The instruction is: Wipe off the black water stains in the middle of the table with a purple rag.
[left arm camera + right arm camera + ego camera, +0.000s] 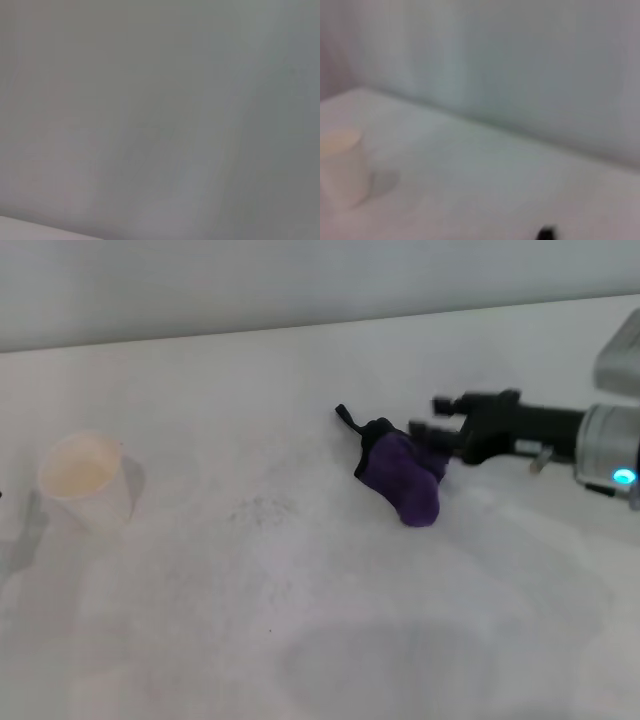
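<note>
— While the right tool reaches in low over the surface, what does it have?
— Nothing: its fingers stand apart, the rag bunched just beneath and ahead of them.
— And the stain?
— Only a faint grey smudge shows, beyond the rag. A cup stands far past that.

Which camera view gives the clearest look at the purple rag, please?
The head view does: the purple rag lies bunched on the white table, right at the right claw. The left wrist view shows only a blank grey surface. The right wrist view shows table and a cup, but only the rag's dark edge.
</note>
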Tool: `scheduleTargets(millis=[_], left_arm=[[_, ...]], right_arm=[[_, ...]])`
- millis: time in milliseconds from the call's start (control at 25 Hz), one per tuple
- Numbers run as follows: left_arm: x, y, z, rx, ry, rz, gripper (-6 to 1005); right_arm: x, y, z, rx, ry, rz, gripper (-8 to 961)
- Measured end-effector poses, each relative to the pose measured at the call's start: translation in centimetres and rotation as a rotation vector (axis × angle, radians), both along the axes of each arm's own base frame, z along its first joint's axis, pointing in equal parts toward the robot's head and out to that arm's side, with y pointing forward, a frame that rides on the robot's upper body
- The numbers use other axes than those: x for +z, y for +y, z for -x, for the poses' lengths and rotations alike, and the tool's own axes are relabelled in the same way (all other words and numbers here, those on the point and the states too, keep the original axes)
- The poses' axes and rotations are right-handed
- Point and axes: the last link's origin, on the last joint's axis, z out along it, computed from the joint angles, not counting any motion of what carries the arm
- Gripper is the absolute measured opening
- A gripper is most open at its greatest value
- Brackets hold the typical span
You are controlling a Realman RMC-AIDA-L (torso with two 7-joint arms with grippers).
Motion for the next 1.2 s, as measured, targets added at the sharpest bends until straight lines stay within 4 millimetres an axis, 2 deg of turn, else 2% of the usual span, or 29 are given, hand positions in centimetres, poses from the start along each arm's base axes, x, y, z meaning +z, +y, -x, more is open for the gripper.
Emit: scheduleTargets(millis=[200, 360, 440, 600, 840, 1200], left_arm=[[0.0, 0.2, -0.1, -0.006, -0.001, 0.0, 883], [0.0, 0.5, -0.4, -0.015, -0.002, 0.0, 883], [0.1, 0.6, -0.4, -0.015, -0.002, -0.002, 883], [0.2, 0.7, -0.4, -0.015, -0.005, -0.01, 883], [0.1, 1.1, -0.7, -0.023, -0.006, -0.009, 883], [0.0, 1.5, -0.9, -0.029, -0.007, -0.004, 883]], right_arm=[[3.3, 0.4, -0.3, 0.075, 0.129, -0.151, 525], [6.1, -0.5, -1.4, 0.14, 0.345, -0.406, 668], [6.8, -1.7, -2.7, 0.144, 0.405, -0.585, 736], [6.5, -3.6, -5.7, 0.07, 0.296, -0.818, 864], [5.0, -4.8, -9.7, -0.146, 0.121, -0.853, 868], [4.6, -4.7, -10.3, -0.195, 0.105, -0.83, 868]])
